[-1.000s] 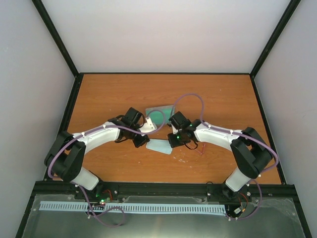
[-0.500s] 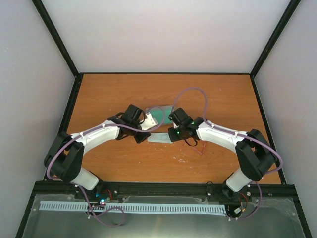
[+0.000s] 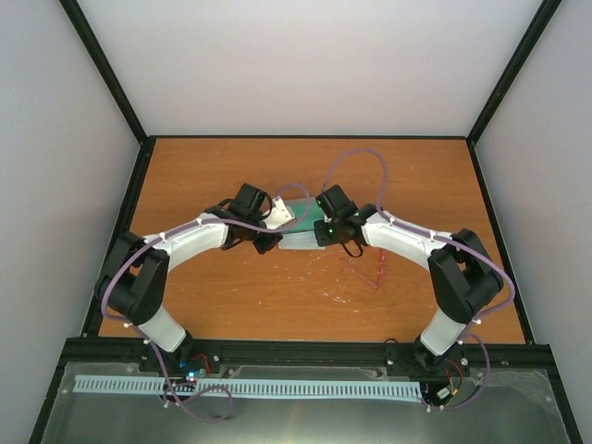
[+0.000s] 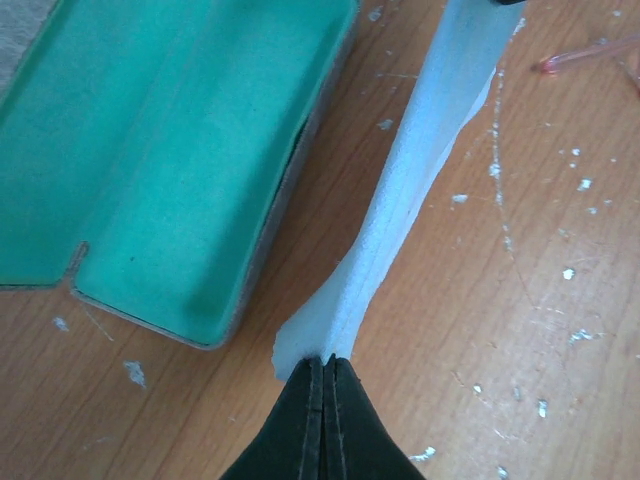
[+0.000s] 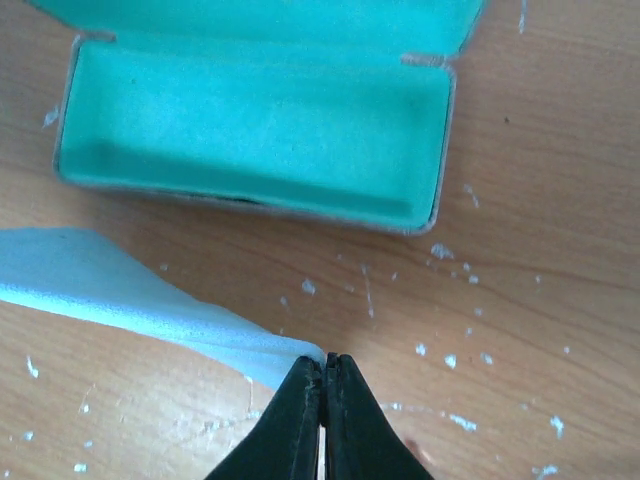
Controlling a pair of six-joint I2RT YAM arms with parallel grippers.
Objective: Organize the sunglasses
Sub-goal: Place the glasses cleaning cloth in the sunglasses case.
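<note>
The left gripper [image 4: 325,362] is pinched tight on one end of the light blue cloth [image 4: 415,180]. The right gripper [image 5: 323,362] is pinched tight on the other end, so the cloth stretches between them over the middle of the counter [image 3: 222,305]. The open grey case [image 5: 250,140] lies just beyond the cloth, toward the far edge. The sunglasses [image 3: 377,271] lie right of centre, nearer the near edge, apart from cloth and case. A broad run of wood shows between the case and the far edge, and toward both side edges.
</note>
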